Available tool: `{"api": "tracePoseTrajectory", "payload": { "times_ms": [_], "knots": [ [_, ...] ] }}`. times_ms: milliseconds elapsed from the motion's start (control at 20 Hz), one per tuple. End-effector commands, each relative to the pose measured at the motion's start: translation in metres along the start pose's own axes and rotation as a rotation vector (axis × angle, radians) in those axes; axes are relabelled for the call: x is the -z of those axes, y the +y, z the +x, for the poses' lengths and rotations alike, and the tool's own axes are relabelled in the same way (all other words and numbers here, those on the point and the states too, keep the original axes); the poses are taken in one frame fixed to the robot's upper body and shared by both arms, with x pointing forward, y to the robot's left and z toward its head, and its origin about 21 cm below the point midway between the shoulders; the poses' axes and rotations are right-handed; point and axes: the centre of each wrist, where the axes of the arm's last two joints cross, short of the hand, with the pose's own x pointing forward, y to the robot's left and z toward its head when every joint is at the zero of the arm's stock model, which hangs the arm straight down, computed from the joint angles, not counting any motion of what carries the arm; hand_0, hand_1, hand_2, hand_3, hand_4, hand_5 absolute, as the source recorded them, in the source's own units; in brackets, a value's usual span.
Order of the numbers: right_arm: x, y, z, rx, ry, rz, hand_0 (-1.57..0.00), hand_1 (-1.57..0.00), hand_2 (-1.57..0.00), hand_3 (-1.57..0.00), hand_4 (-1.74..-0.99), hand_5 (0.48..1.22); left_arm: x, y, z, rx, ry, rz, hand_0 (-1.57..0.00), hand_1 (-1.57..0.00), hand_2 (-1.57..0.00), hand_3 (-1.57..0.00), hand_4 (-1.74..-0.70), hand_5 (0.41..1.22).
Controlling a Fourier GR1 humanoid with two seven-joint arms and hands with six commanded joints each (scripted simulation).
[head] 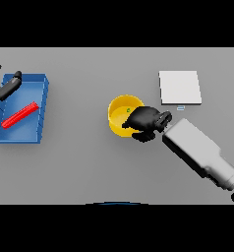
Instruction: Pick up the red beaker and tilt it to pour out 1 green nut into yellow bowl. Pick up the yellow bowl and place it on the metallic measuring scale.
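The yellow bowl [120,114], with a green nut [129,110] inside, is gripped at its right rim by the curled right hand [146,123] on the grey counter [89,162], left of the metallic scale [180,87], while the red beaker [20,114] is seen lying in a blue tray [39,88] beside the loosely open left hand [6,86].

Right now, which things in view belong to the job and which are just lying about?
Job:
- yellow bowl, green nut inside
- right hand at the bowl's rim
- red beaker
- scale

Lying about:
- blue tray holding the beaker
- left hand
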Motion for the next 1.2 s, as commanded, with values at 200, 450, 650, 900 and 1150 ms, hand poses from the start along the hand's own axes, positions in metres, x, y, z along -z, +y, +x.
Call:
{"api": "tracePoseTrajectory", "payload": {
  "times_ms": [200, 450, 650, 900, 1150],
  "knots": [
    [-0.001, 0.002, 0.001, -0.003, -0.023, -0.020, -1.36, -1.34, -1.19, -1.04, -1.660, 1.163, -0.001, 0.006, 0.003, 0.000, 0.007, 0.007, 0.00, 0.00, 0.00, 0.00, -0.73, 0.698],
    [-0.004, 0.000, -0.003, 0.005, -0.019, -0.057, -1.50, -1.50, -1.31, -1.25, -1.714, 1.202, 0.000, 0.003, 0.000, 0.014, 0.001, -0.014, 0.00, 0.00, 0.00, 0.00, -0.72, 0.695],
    [-0.012, -0.012, -0.007, 0.037, -0.015, -0.085, -1.54, -1.54, -1.33, -1.34, -1.730, 1.213, -0.001, 0.003, 0.001, 0.006, 0.010, -0.006, 0.00, 0.00, 0.00, 0.00, -0.72, 0.696],
    [-0.043, -0.032, -0.012, 0.052, 0.025, -0.124, -1.56, -1.56, -1.43, -1.23, -1.737, 1.218, 0.001, 0.009, 0.001, 0.012, 0.018, 0.000, 0.00, 0.00, 0.00, 0.00, -0.72, 0.692],
    [-0.060, -0.042, -0.024, 0.049, 0.109, -0.184, -1.57, -1.57, -1.50, -1.16, -1.740, 1.220, 0.000, 0.007, -0.001, 0.012, 0.004, -0.011, 0.00, 0.00, 0.00, 0.00, -0.72, 0.686]
  ]
}}
